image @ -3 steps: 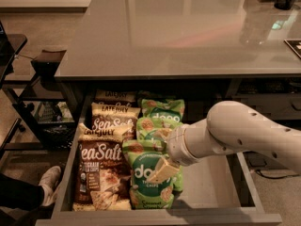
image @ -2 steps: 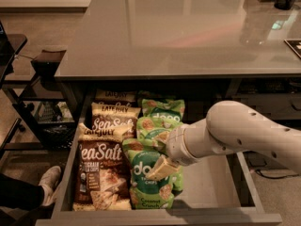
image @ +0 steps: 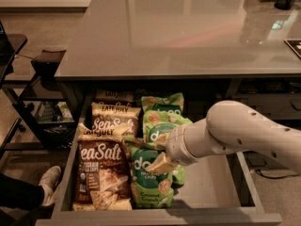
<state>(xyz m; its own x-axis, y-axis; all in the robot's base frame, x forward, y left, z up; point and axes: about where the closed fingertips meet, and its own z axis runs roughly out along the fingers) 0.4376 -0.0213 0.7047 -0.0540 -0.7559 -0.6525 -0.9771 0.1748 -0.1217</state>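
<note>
We see the gripper (image: 160,164) low inside the open drawer (image: 207,187), right over the nearest green chip bag (image: 148,185). That bag lies under it and slightly left, beside the brown Sea Salt bag (image: 99,173). We cannot tell whether it grasps anything.

"Sea Salt": brown bag (image: 101,173) beside pincer (image: 160,164)

Drawer (image: 211,194) open under the table (image: 178,32), lower centre of frame. Inside: Sea Salt bags (image: 99,168) in left column, snack bags (image: 162,125) just right of them. Gripper (image: 161,164) over the front snack bag (image: 149,193), mid-frame.
</note>
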